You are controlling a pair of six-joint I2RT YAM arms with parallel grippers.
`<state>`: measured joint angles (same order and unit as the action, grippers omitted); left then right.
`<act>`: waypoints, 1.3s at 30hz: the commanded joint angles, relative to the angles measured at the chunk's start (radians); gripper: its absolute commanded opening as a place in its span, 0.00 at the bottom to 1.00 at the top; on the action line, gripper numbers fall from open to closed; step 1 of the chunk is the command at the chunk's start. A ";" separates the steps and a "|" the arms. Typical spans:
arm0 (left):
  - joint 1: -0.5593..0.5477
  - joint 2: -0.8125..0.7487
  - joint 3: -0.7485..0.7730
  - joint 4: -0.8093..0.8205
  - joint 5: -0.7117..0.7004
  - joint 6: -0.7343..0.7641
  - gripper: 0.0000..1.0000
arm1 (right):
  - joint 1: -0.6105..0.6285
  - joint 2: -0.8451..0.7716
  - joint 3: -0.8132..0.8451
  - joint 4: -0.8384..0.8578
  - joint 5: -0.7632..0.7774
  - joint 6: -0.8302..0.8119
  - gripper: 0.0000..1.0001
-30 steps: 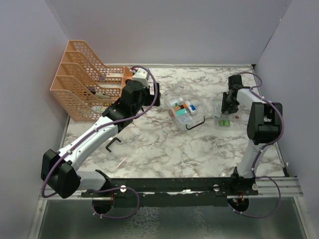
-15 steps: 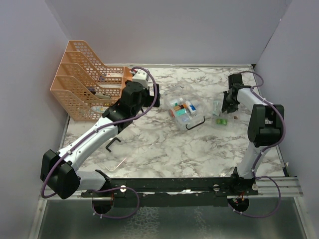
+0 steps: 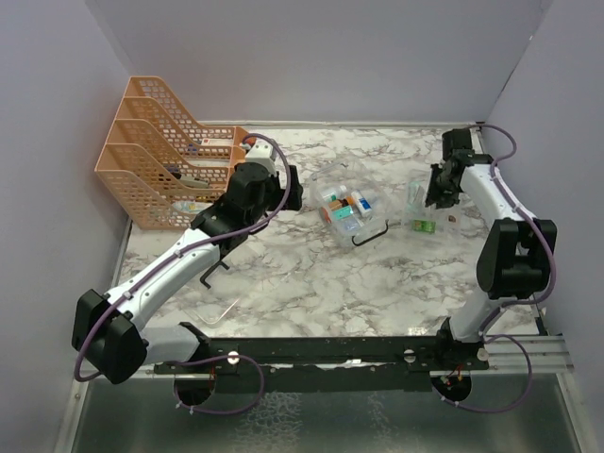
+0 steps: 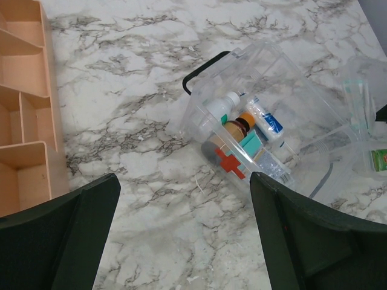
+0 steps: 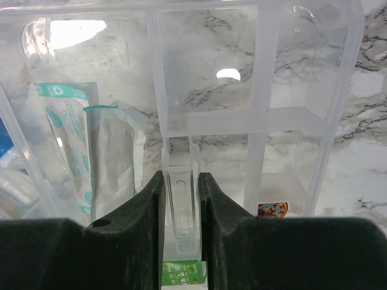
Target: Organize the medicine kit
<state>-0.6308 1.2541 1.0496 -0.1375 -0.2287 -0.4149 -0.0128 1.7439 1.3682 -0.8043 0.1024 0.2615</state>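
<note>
White marble table (image 3: 311, 274), grey veins; lilac walls (image 3: 311, 57); orange rack (image 3: 151, 151) at 10 o'clock. Medicine kit (image 3: 344, 209) near table centre: clear box, black handle (image 3: 370, 235), bottles (image 4: 233, 103) inside. Left gripper (image 4: 184, 199) fingers wide apart. Right gripper (image 5: 180, 181) clamped on clear tray (image 5: 208, 115), at kit's 3 o'clock.

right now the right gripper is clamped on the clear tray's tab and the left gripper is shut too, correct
Not quite: the left gripper is open, jaws wide apart, as the left wrist view shows. The right gripper is indeed clamped on the tab of the clear tray.
</note>
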 commanded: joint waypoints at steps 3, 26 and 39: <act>-0.004 -0.052 -0.039 -0.029 0.059 -0.072 0.92 | 0.005 -0.127 0.084 -0.115 -0.052 -0.002 0.01; -0.003 -0.159 -0.085 -0.094 0.009 -0.168 0.99 | 0.172 -0.071 0.427 -0.321 -0.063 -0.029 0.01; 0.008 -0.221 -0.084 -0.183 -0.078 -0.150 0.99 | 0.498 0.298 0.804 -0.405 -0.038 -0.085 0.01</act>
<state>-0.6292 1.0634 0.9699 -0.2829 -0.2535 -0.5697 0.4282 1.9556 2.0682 -1.1450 0.0551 0.2222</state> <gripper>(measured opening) 0.992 0.228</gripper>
